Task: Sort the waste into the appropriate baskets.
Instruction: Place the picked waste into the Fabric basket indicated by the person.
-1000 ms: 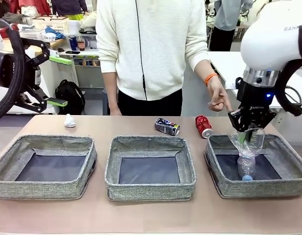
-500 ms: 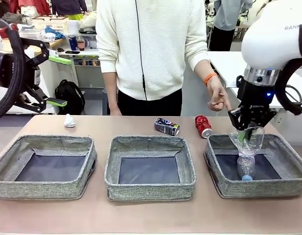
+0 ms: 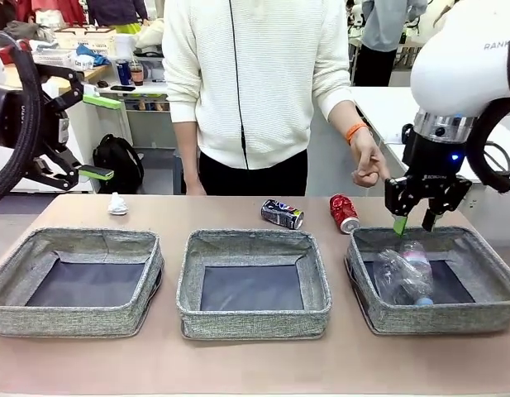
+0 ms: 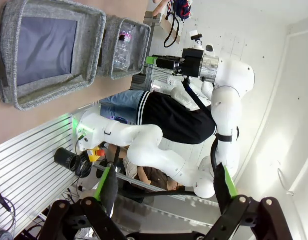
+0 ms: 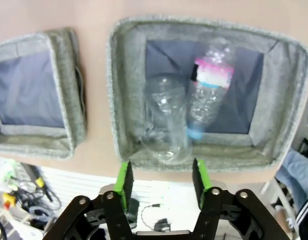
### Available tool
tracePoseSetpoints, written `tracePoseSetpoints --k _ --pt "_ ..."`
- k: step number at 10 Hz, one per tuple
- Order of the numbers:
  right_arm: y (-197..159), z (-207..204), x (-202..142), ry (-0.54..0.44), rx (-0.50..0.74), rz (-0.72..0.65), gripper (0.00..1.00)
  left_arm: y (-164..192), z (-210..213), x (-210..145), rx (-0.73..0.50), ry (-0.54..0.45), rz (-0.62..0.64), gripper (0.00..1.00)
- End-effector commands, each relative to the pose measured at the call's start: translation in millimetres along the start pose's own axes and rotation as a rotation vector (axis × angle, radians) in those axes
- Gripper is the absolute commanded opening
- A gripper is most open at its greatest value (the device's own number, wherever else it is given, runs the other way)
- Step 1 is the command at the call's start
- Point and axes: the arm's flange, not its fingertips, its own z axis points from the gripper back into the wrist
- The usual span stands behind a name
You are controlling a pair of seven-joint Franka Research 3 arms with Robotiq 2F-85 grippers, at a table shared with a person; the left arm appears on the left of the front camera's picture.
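Right tool [image 3: 413,223] gapes over pink-labelled bottle [image 5: 208,92].

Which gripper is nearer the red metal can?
Right. The right gripper hangs beside the red metal can, over the grey woven basket; the left gripper is raised beyond the table's left end.

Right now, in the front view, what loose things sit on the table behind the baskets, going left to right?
In order: tissue → dark can → red can.
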Motion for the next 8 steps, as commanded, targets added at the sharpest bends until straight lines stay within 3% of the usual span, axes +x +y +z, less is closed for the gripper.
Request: tracePoseSetpoints --k 1,2,5,6,8 --pt "-2 -3 -3 -0.031 0.024 -0.041 0.96 -3 -1 -1 -0.022 0.003 0.011 1.00" --pt "-1 -3 -3 -0.030 0.023 -0.038 1.00 -3 -1 -1 -0.022 0.003 0.011 1.00" --pt "1 -2 -1 -0.026 0.040 -0.033 1.00 -3 -1 -1 -0.022 0.003 0.011 1.00" --pt "7 9 -1 -0.068 0.228 -0.013 1.00 -3 -1 -1 -0.022 0.003 0.011 1.00" --pt "14 43 3 -0.090 0.875 0.042 1.00 -3 -1 -1 -0.022 0.003 0.011 1.00"
